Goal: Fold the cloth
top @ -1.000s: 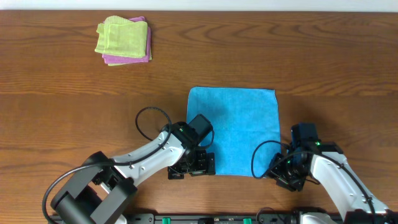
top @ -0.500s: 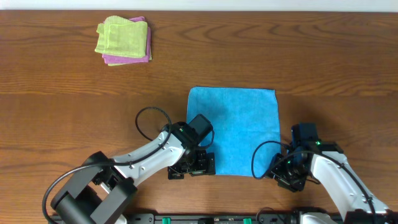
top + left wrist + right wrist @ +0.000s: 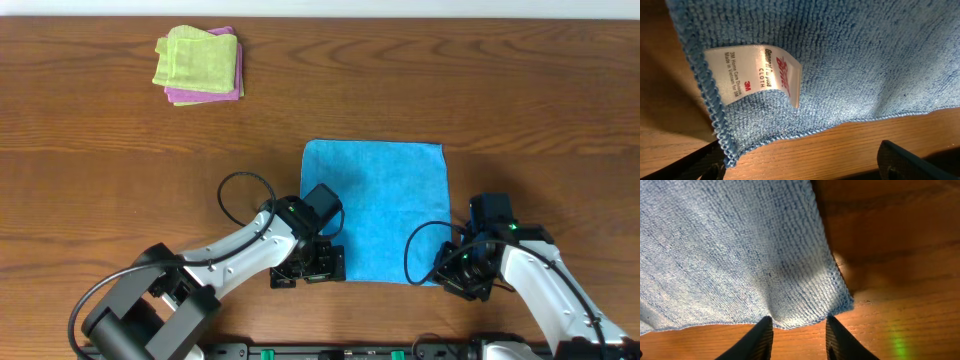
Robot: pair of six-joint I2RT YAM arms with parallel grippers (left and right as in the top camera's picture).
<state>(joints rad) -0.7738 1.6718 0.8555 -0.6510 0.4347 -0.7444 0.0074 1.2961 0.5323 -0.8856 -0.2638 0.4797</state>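
The cloth point(image 3: 375, 205) is a plain sky-blue square lying flat on the wooden table. My left gripper point(image 3: 310, 268) sits low at its near-left corner. In the left wrist view the left gripper point(image 3: 802, 167) is open wide, with that hemmed corner of the cloth point(image 3: 840, 60) and its white label point(image 3: 760, 70) just ahead of the fingers. My right gripper point(image 3: 452, 275) is at the near-right corner. In the right wrist view the right gripper point(image 3: 797, 335) has its jaws part-way in, still apart. The edge of the cloth point(image 3: 730, 245) bulges up between the tips.
A folded light green cloth point(image 3: 195, 58) lies on a pink one point(image 3: 205, 95) at the far left of the table point(image 3: 100, 180). Black cables loop beside each arm, one of them a cable loop point(image 3: 240, 190) left of the blue square. The table's near edge is just behind both grippers.
The right gripper's jaws have drawn closer together around the near-right corner and it has edged slightly toward the cloth. The left arm and the cloth have not moved.
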